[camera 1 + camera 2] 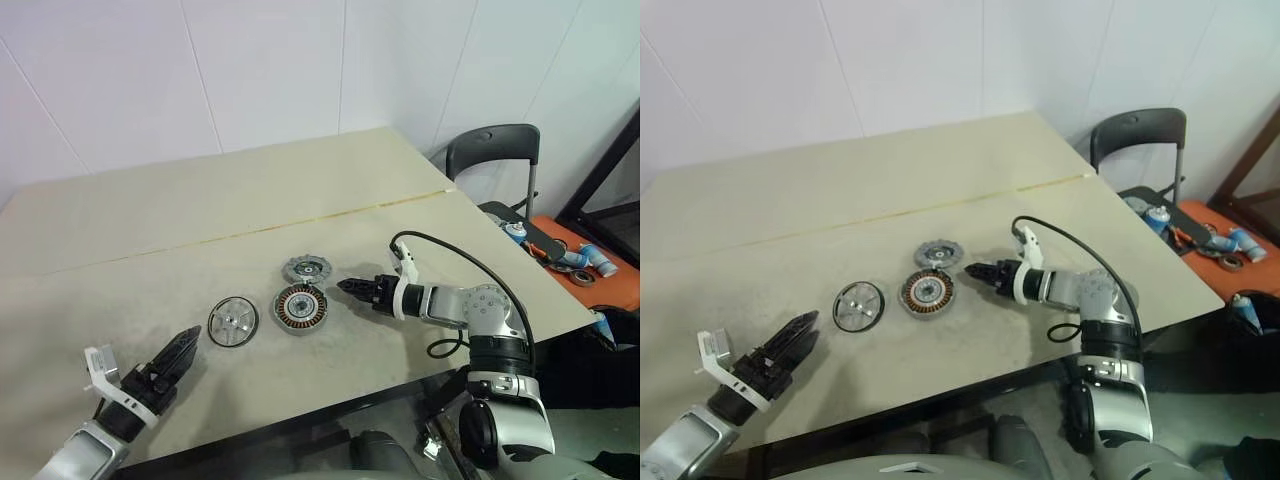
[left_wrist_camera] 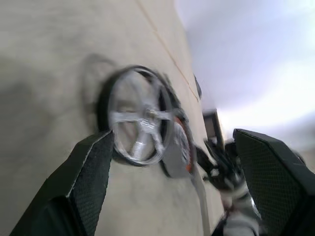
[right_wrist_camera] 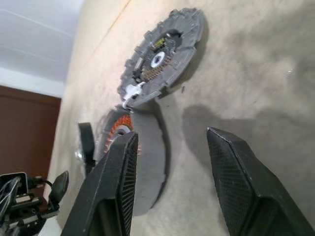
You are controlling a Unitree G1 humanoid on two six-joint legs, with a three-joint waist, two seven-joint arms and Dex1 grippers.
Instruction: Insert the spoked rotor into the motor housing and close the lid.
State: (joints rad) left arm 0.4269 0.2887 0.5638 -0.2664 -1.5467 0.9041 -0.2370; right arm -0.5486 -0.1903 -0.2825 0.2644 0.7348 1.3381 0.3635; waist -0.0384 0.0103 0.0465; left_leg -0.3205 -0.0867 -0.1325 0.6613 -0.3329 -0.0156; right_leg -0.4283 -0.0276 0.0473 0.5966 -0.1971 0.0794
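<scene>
We are seeing the spoked rotor (image 1: pixel 233 322) lying flat on the beige table (image 1: pixel 250 200), out in the open, with its black ring and silver spokes facing up; just beside it, toward the robot's right, the motor housing (image 1: pixel 300 309) is sitting with its copper windings showing, and the two are near each other but not touching; the lid (image 1: pixel 307 268) is lying just behind the housing, farther from the robot, its edge very close to the housing's rim, though we cannot tell whether they are touching.

The right gripper (image 1: pixel 345 287) is hovering just beside the housing on the robot's right, pointing toward it; in the right wrist view its fingers (image 3: pixel 115 191) are standing apart with bare tabletop between them, grasping nothing.

The left gripper (image 1: pixel 190 341) is hanging near the front edge of the table, apart from the rotor and pointing toward it; in the left wrist view its fingers (image 2: pixel 88 182) are spread wide, released, with the rotor (image 2: pixel 135 118) lying beyond them.

Off the table's right side a black chair (image 1: pixel 492 152) is standing, and an orange surface (image 1: pixel 590 275) is carrying small objects.
</scene>
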